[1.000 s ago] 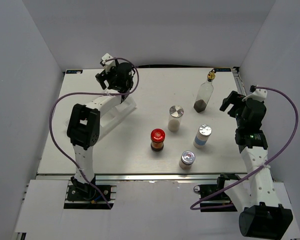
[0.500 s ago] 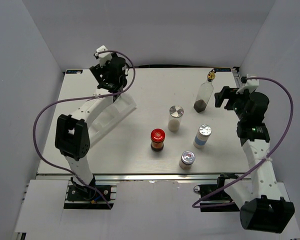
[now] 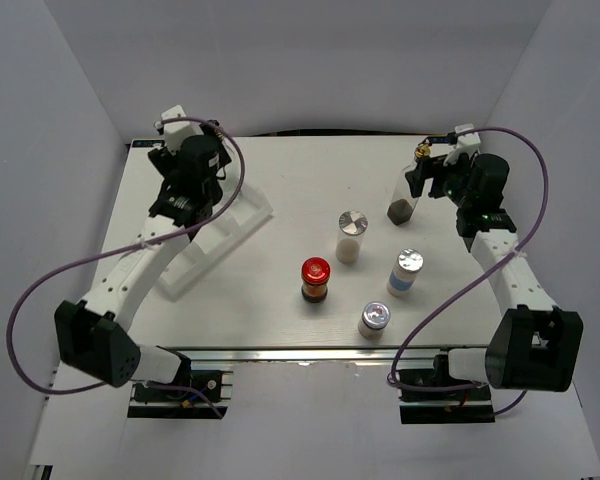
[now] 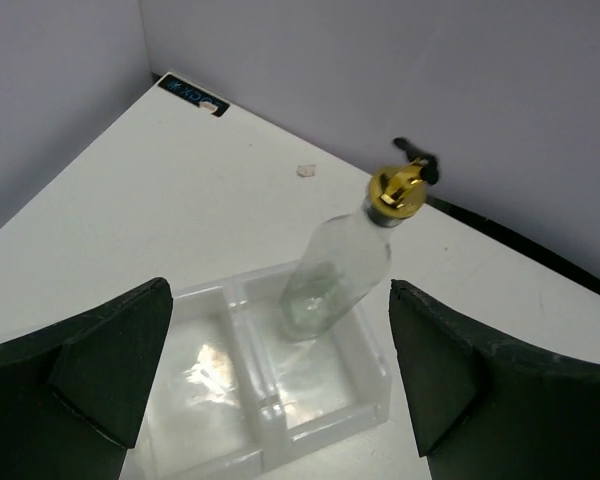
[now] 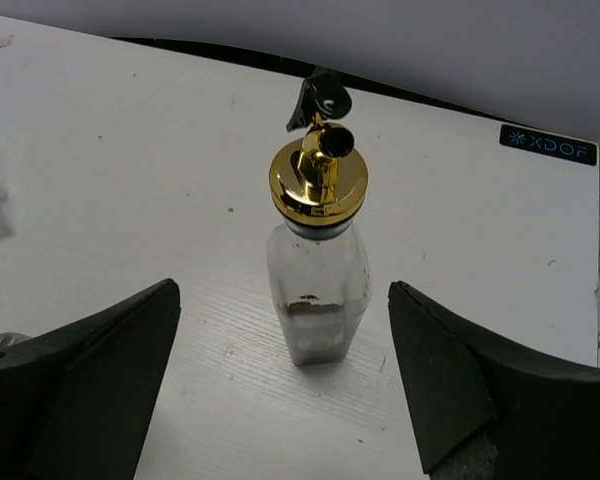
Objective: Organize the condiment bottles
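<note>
A clear glass bottle with a gold pourer (image 4: 335, 275) stands tilted in the end compartment of the white rack (image 4: 325, 410). My left gripper (image 4: 278, 345) is open, back from it and not touching it. A second gold-topped bottle (image 5: 318, 300) with dark liquid in its base (image 3: 407, 192) stands on the table at the back right. The open right gripper (image 5: 282, 335) (image 3: 427, 182) faces it, fingers either side and apart from it. On the table stand a red-capped jar (image 3: 315, 280) and three silver-lidded shakers (image 3: 352, 235) (image 3: 407, 272) (image 3: 374, 319).
The white rack (image 3: 215, 235) lies slanted at the left of the table, partly under the left arm (image 3: 140, 265). Grey walls close in the back and both sides. Purple cables loop off both arms.
The left gripper has risen and turned, still open, near the clear bottle at the rack's far end. The right gripper has swung back and left up to the dark-liquid bottle.
</note>
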Motion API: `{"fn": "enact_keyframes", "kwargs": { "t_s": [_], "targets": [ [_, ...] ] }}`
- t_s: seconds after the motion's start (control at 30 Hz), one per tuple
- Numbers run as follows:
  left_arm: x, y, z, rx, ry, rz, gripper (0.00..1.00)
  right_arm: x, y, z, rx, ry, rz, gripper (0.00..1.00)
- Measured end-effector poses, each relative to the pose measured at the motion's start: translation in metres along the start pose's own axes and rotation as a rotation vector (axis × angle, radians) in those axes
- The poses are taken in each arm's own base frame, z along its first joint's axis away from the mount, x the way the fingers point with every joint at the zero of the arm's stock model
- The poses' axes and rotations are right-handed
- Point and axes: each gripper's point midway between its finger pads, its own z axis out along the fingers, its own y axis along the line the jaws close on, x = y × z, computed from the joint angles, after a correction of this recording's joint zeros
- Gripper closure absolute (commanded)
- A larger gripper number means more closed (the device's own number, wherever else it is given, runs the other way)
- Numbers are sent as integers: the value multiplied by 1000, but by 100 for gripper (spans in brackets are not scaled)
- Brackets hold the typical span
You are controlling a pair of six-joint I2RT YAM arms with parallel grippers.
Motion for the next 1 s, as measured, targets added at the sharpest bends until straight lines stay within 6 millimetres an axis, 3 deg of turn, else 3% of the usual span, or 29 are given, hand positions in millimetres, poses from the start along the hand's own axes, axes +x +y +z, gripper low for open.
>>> {"fn": "enact_keyframes", "kwargs": {
  "t_s": [0.13, 0.3, 0.37, 0.5, 0.57, 0.63, 0.83, 1.0],
  "targets": [
    [8, 49, -9, -67, 10, -38, 2, 3, -1, 20, -11, -14, -12, 16],
    [26, 140, 14, -283, 30, -118, 2, 6, -6, 53, -8, -37, -10, 20],
    [37, 158, 19, -325, 50, -135, 2, 7, -8, 62, -10, -48, -14, 27],
    [49, 176, 23, -361, 81, -166, 2, 9, -9, 77, -24, -51, -13, 67],
    [51, 183, 24, -374, 83, -179, 2, 9, -9, 79, -20, -53, -10, 80],
    [50, 188, 25, -387, 80, -187, 2, 8, -8, 80, -14, -55, -19, 100],
    [50, 191, 20, -390, 75, -196, 2, 1, 9, 83, -43, -20, -61, 100],
    [52, 193, 13, -380, 70, -201, 2, -45, 40, 96, -123, -64, -130, 100]
  ]
}}
